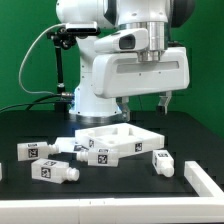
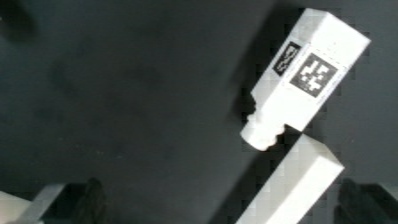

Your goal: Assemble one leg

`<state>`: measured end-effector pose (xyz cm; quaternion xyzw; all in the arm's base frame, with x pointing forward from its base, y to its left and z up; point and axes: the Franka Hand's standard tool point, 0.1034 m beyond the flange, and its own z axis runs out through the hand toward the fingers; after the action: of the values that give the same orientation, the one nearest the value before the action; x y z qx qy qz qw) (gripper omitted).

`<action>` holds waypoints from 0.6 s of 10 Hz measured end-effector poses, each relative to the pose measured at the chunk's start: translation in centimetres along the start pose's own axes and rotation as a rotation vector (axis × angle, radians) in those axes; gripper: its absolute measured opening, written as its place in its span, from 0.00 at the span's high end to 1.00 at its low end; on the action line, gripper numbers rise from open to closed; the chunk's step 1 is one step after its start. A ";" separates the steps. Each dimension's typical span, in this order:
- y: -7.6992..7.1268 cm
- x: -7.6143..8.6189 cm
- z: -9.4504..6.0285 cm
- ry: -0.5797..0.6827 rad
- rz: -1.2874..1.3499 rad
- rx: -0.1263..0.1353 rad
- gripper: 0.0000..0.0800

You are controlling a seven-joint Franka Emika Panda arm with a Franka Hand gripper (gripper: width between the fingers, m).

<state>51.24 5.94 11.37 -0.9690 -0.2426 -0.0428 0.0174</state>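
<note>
One leg (image 2: 304,76), a small white block with a black-and-white tag, lies flat on the black table. Its short round peg (image 2: 265,135) points toward a white bar (image 2: 295,186). In the exterior view this leg (image 1: 162,162) lies at the right, beside the white square panel (image 1: 122,134). My gripper (image 1: 165,102) hangs well above it, open and empty. In the wrist view the gripper (image 2: 222,208) shows only as dark blurred fingers (image 2: 71,203) at the frame's corners, wide apart.
Several more legs lie at the exterior view's left and middle: one far left (image 1: 28,152), one near the front (image 1: 55,172), two against the panel (image 1: 100,153). The white bar (image 1: 205,181) lies at the front right. The robot base (image 1: 100,95) stands behind the panel.
</note>
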 end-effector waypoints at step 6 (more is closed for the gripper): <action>-2.6 0.1 5.7 -0.047 0.319 0.028 0.19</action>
<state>50.57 8.56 5.75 -0.9957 -0.0865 -0.0132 0.0316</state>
